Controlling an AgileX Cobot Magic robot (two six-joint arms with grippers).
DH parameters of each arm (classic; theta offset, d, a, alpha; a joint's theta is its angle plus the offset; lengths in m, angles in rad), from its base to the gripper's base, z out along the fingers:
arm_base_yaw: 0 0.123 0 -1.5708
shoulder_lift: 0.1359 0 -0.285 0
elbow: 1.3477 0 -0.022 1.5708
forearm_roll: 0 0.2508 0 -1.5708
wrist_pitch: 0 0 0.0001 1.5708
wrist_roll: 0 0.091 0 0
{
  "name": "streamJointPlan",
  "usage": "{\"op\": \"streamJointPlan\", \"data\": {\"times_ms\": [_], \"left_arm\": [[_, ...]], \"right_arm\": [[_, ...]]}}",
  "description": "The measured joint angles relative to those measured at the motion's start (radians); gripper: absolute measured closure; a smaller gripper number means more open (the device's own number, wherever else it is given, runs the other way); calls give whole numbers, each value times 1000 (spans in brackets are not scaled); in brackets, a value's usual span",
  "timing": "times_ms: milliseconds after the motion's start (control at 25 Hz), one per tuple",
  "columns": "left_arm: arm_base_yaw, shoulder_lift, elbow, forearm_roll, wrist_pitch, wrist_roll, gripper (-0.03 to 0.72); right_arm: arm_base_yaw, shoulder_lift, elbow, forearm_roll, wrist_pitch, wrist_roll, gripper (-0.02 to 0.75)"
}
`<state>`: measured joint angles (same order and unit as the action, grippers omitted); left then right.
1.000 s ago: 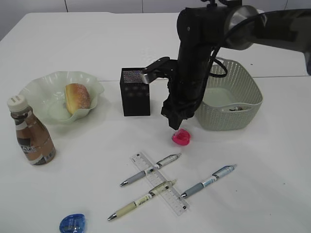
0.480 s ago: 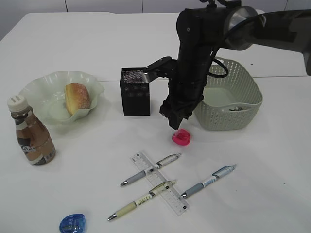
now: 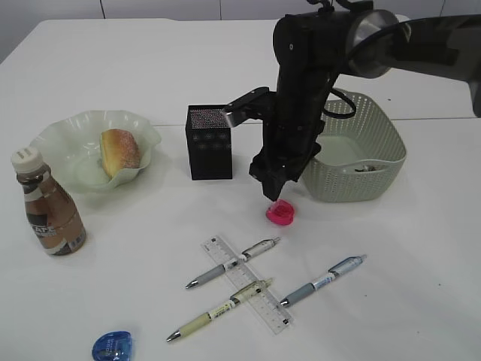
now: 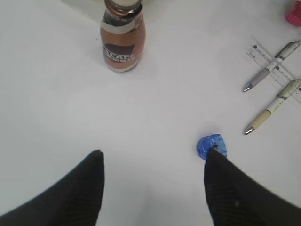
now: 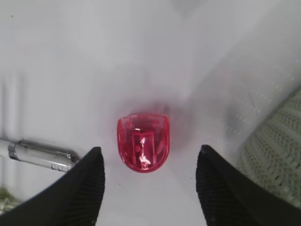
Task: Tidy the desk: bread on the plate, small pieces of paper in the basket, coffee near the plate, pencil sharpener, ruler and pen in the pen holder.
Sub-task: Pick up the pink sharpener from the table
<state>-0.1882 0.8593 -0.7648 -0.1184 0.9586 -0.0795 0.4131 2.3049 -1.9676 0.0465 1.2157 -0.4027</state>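
The right wrist view shows the right gripper spread wide, empty, pink pencil sharpener between its fingers on the desk. Left gripper gapes wide, blue sharpener on the desk well below it. Bread sits in the plate; paper in the basket.

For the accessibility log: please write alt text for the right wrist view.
A translucent pink pencil sharpener lies on the white desk, centred between the two dark fingers of the open right tool, not touched by either. A silver pen tip shows at left, the green basket at right.
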Motion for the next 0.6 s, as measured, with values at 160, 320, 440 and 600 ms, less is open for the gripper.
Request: {"op": "streamJointPlan", "data": {"times_ms": [160, 320, 440, 600], "left_arm": [[0, 0, 0, 15, 3, 0, 200], [0, 0, 0, 19, 6, 0, 201], [0, 0, 0, 19, 7, 0, 200], [0, 0, 0, 19, 7, 0, 200]], "right_arm": [[0, 0, 0, -12, 0, 6, 279], [0, 0, 0, -14, 0, 26, 279], [0, 0, 0, -14, 0, 56, 279], [0, 0, -5, -22, 1, 98, 279]]}}
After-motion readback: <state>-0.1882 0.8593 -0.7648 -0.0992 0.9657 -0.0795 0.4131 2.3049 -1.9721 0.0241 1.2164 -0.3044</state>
